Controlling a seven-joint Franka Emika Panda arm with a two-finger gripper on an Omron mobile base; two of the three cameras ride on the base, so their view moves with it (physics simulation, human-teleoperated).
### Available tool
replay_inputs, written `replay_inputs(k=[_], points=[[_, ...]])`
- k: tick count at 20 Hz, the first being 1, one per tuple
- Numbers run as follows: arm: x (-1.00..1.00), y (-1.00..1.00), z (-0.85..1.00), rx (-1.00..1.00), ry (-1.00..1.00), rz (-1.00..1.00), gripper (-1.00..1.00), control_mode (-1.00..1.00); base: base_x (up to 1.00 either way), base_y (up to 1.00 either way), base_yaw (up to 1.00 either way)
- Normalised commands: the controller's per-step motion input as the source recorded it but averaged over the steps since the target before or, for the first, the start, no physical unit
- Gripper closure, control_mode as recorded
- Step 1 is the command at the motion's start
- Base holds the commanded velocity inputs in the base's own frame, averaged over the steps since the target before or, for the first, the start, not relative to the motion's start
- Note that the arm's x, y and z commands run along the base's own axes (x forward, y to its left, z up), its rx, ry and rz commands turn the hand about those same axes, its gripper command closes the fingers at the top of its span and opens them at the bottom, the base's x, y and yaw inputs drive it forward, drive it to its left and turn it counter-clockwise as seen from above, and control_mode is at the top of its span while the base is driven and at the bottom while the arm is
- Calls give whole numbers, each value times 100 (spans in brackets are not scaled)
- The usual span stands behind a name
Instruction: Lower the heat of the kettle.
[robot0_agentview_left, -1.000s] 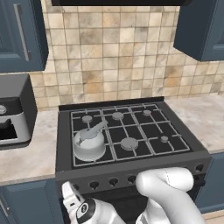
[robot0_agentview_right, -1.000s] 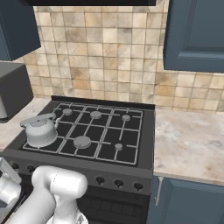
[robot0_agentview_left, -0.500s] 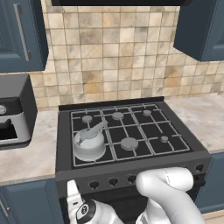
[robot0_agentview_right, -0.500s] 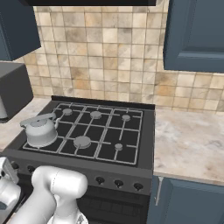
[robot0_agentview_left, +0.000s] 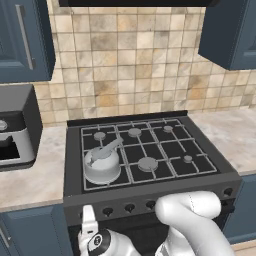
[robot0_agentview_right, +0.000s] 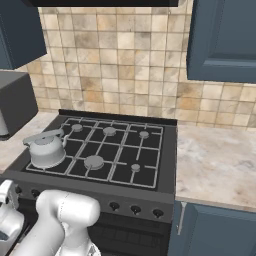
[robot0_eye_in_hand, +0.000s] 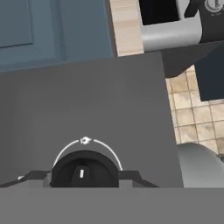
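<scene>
On the front left burner of the black stove (robot0_agentview_left: 150, 145), near its front left corner, the kettle (robot0_agentview_left: 102, 163) sits upright in the left base view, its grey handle slanting up toward the middle of the grate. A row of dark knobs (robot0_agentview_left: 129, 207) runs along the stove's front panel below it. Down at the lower edge of this view the white arm bends low in front of the panel, and the gripper (robot0_agentview_left: 89, 220) points upward just below the leftmost end of the knob row; whether the jaws are wide or narrow cannot be told from here. A grey appliance (robot0_agentview_left: 15, 127) stands on the surface to the left of the stove, by the tiled wall. From the right base view, the kettle (robot0_agentview_right: 46, 148) again stands at the stove's (robot0_agentview_right: 150, 165) front left corner, with the arm's elbow rising in front of the panel and the hand at the lower left edge of the picture. Seen from the hand view, a round dark knob (robot0_eye_in_hand: 84, 169) with a white pointer mark and a white arc above it sits between the two finger tips of the gripper (robot0_eye_in_hand: 83, 177), one tip just beside each side of it; contact cannot be told. Part of the kettle's rounded silvery body (robot0_eye_in_hand: 200, 164) shows at the right edge.
</scene>
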Motion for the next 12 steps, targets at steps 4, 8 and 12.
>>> replay_inputs(k=[4,8,12], points=[[0,-7,1,38,0,-10,100,-100,0,0,0],[0,-7,3,38,0,-10,100,-100,0,0,0],[1,-8,0,36,0,-10,100,-100,0,0,0]])
